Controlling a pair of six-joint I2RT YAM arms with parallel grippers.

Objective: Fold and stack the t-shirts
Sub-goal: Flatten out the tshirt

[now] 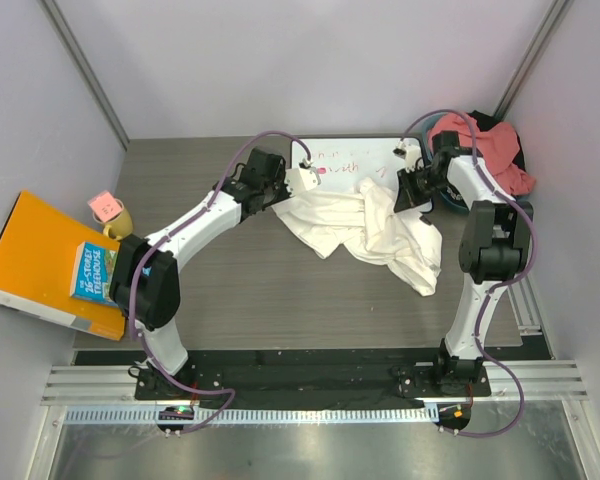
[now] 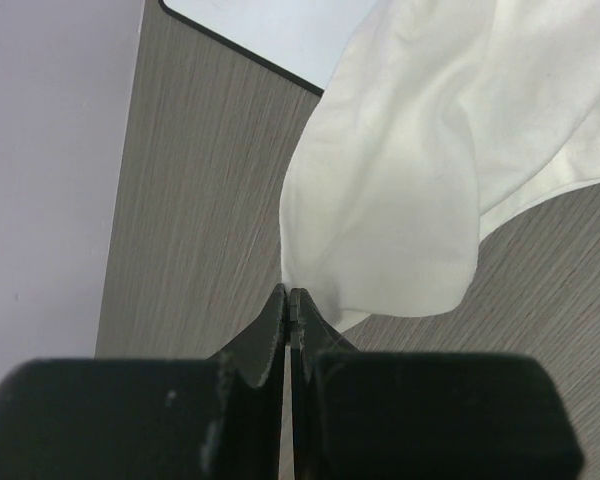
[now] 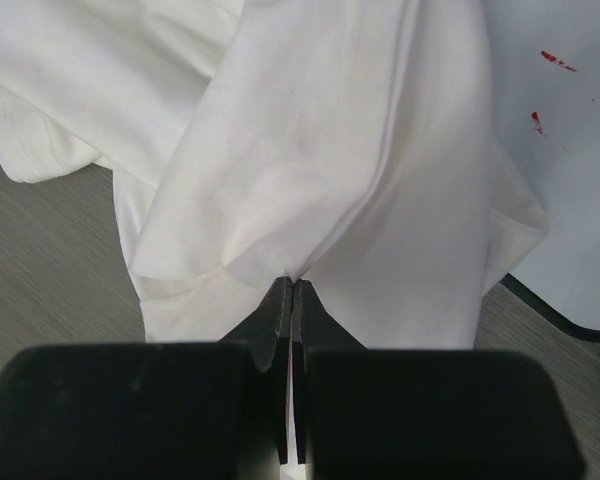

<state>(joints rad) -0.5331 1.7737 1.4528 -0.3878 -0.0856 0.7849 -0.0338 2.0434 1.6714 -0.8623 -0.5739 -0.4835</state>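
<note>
Both arms are on the white shirt [image 1: 365,225], which sits crumpled just past the middle of the counter [image 1: 250,290], its top edge spilling onto the whiteboard [image 1: 355,155] at 12 o'clock. The pink shirt [image 1: 495,150] is bunched at 2 o'clock in the far right corner, untouched and well apart from the action.

The left end effector [image 2: 290,295] is at the heap's 10 o'clock corner, jaws pressed tight together, with a rounded lip of white cloth running right down into the tips. That reads as a pinch on the hem. The right end effector [image 3: 288,285] is at the heap's 2 o'clock side, jaws also clamped flat, a fold of the white shirt caught between them.

So this looks like the very start of the job: two grips set and no fold made, the shirt a twisted lump with a tail trailing off toward 5 o'clock. Next, I'd say, comes a lift and a spread, left arm toward 9, right toward 3, to pull the cloth taut and lay it flat. The catch is that the right grip may hold a mid-fold rather than a true corner, so the shirt could open lopsided.
</note>
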